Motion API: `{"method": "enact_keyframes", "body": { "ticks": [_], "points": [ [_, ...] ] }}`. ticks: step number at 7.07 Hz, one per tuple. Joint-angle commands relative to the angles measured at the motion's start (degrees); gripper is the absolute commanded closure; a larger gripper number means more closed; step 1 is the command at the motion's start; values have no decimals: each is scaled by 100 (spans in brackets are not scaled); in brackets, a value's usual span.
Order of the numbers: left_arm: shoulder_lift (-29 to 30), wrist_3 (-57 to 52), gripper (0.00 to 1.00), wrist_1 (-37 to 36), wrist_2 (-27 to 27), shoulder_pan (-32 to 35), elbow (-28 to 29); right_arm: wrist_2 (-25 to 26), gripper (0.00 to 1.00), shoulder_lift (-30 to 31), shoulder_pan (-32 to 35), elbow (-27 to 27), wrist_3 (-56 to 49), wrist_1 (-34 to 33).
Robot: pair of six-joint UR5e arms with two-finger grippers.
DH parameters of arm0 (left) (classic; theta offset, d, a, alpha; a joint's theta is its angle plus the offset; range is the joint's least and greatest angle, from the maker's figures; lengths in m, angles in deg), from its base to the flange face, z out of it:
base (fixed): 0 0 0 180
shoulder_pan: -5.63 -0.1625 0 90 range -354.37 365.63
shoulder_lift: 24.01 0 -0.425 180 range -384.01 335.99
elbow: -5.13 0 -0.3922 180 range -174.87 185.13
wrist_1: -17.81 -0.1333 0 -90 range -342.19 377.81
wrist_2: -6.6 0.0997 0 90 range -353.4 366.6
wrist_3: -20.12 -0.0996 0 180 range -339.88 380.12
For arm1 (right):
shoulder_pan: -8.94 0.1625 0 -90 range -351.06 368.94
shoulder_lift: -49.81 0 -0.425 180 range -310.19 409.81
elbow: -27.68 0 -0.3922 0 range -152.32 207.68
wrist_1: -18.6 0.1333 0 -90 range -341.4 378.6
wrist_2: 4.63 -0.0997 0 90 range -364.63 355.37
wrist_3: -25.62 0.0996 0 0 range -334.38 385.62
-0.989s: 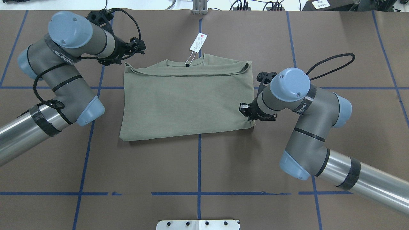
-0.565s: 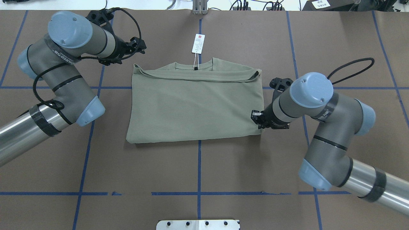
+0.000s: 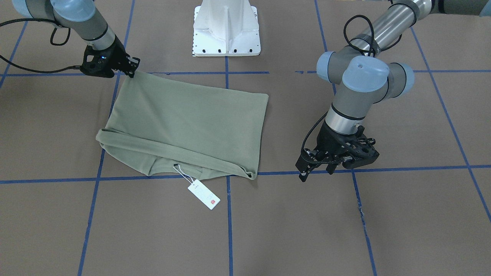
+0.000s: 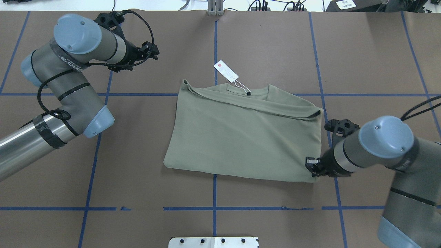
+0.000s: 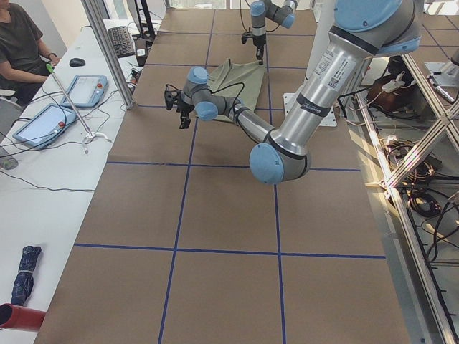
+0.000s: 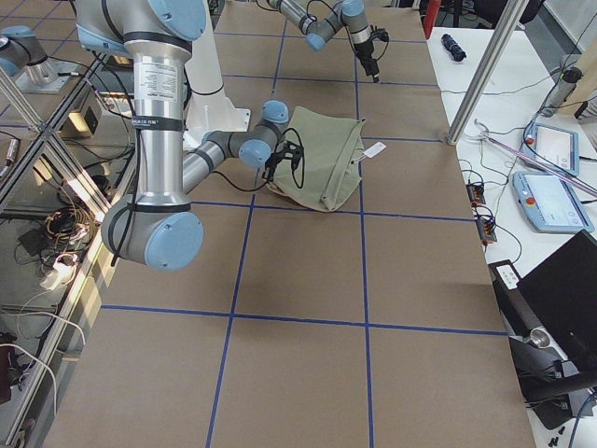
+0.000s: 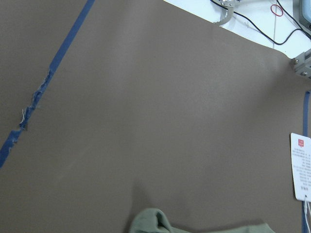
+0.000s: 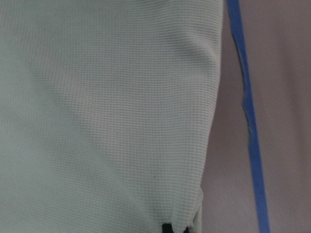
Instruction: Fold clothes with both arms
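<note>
Shirt: sage-green, folded into a flat rectangle on the brown table; straddles the centre blue tape line, with the larger part on the robot's right.
Long axis: across the table from left to right, skewed so that the right end lies nearer the robot than the left end.
Heading: neckline toward the far side, away from the robot; plain folded edge toward the robot.
Collar edge: a band of cloth turned over along it, running the full width of the rectangle.
Hang tag: white with a small red mark, on a string from the collar; flat on the table just beyond the neckline, angled toward the robot's left, near the centre tape line.
Right gripper: closed on the near right corner of the shirt, low at table level; in the right wrist view, ribbed cloth across most of the frame, with a dark fingertip at the bottom edge.
Left gripper: jaws parted, holding nothing; over bare table on the far left, well apart from the shirt; in the left wrist view, only a shirt corner and the tag at the frame's lower and right edges.
</note>
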Motion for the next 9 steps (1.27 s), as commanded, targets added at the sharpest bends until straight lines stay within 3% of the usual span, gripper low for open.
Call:
{"method": "enact_keyframes", "body": {
  "ticks": [1,2,3,5,7,9],
  "points": [
    [0,-4,0,3,4,-9,-3,-553,100,494,-1070,420,538,7],
    [0,-4,0,12,4,-9,-11,-492,37,460,-1468,446,1196,42],
    [0,-4,0,12,-14,-18,-11,-491,0,398,-1463,551,1299,42],
    [0,5,0,12,-58,-263,-168,-509,0,345,-712,552,1291,42],
    [-375,249,0,-41,-599,-753,-921,-500,0,-311,455,490,1186,42],
    [-457,1738,0,-41,-533,-1814,-1355,-544,0,-875,1398,446,740,42]
  ]
}}
